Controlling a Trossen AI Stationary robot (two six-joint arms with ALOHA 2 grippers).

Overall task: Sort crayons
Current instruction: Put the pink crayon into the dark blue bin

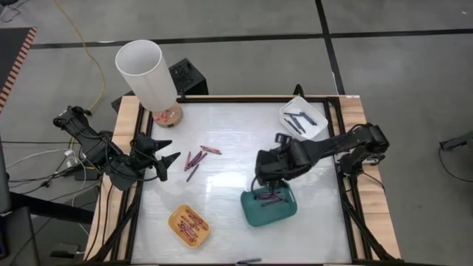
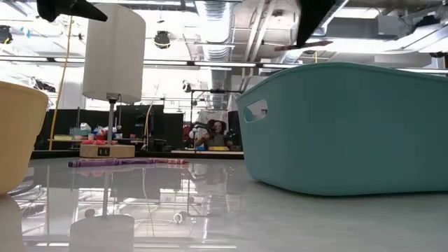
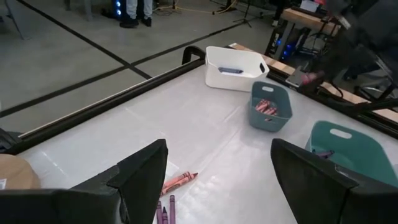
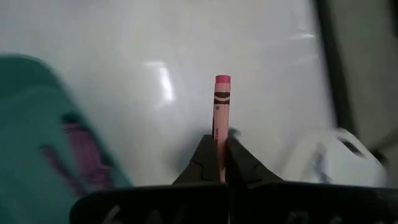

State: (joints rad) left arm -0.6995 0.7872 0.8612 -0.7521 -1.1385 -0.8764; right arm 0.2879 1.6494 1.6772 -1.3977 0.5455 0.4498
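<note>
My right gripper (image 4: 219, 138) hangs above the table beside the teal tray (image 1: 270, 209) and is shut on a pink crayon (image 4: 221, 102). The teal tray holds purple crayons (image 1: 267, 198). Dark blue crayons lie in the white tray (image 1: 304, 118), and red ones in the yellow tray (image 1: 189, 225). A few loose crayons (image 1: 196, 157) lie flat on the table's left-centre. My left gripper (image 1: 168, 151) waits open near the left edge, its fingers (image 3: 140, 180) raised above those crayons. A small grey-blue bin (image 3: 271, 107) holds pink crayons. My right gripper pinches the pink crayon's near end (image 4: 218, 132) between its two fingertips. The fingers lie along the crayon, so most of its length sticks out beyond them. The gripper slants down from above, and the crayon is lifted clear of the table.
A tall white cylinder on a wooden base (image 1: 145, 72) stands at the far left corner. One stray crayon (image 1: 250, 261) lies at the near edge. A black rail (image 1: 244, 98) frames the table. Bare table lies between the loose crayons and the white tray.
</note>
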